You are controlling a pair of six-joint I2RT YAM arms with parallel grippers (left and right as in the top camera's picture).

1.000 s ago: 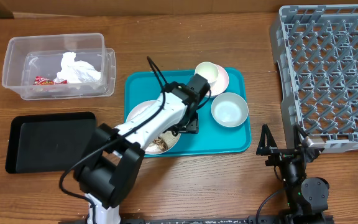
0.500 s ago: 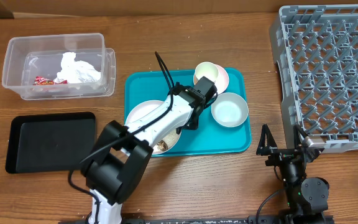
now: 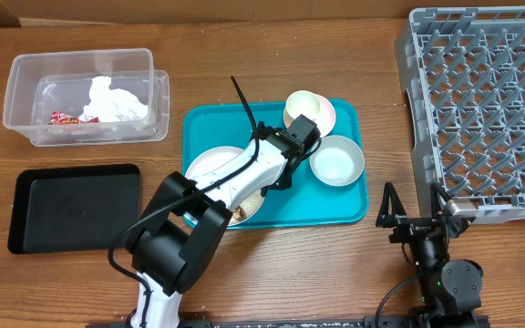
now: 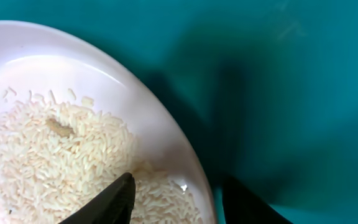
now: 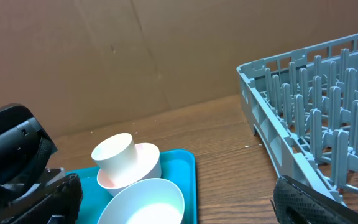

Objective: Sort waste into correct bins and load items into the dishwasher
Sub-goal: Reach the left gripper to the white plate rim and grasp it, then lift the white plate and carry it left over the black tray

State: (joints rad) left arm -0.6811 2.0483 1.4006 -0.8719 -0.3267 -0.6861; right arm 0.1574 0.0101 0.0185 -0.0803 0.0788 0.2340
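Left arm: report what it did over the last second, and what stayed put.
The left gripper shifted slightly across the white plate toward the grey-blue bowl. Nothing was taken hold of or let go. Plate, bowl, cup, the napkin in the clear tub and the right gripper stayed put.

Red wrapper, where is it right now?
In the overhead view, the red wrapper lies inside the clear plastic tub at upper left, just left of the crumpled white napkin.
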